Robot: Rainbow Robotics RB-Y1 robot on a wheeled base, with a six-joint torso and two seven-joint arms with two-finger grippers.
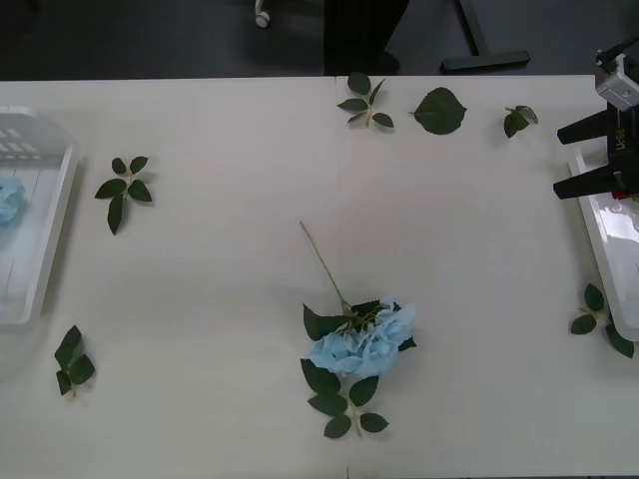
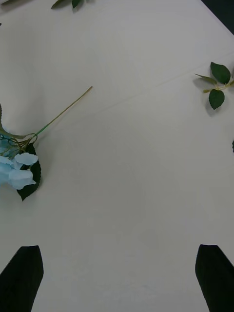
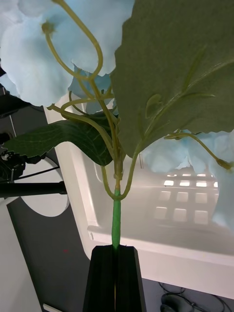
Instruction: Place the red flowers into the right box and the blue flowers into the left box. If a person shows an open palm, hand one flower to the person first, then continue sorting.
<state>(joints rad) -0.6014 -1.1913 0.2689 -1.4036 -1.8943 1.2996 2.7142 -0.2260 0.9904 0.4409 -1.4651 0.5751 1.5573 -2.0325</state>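
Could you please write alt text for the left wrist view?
The left tool, black fingers shut, grips the green stem of a pale blue hydrangea flower with large green leaves, held above a white plastic tray.

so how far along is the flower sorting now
Done: one blue flower already lies in the left box, and no red roses remain on the table. In hand: the left gripper is shut on the stem of another blue flower, held over the left box. Left: one blue flower still lies mid-table. The right gripper is open above the table.
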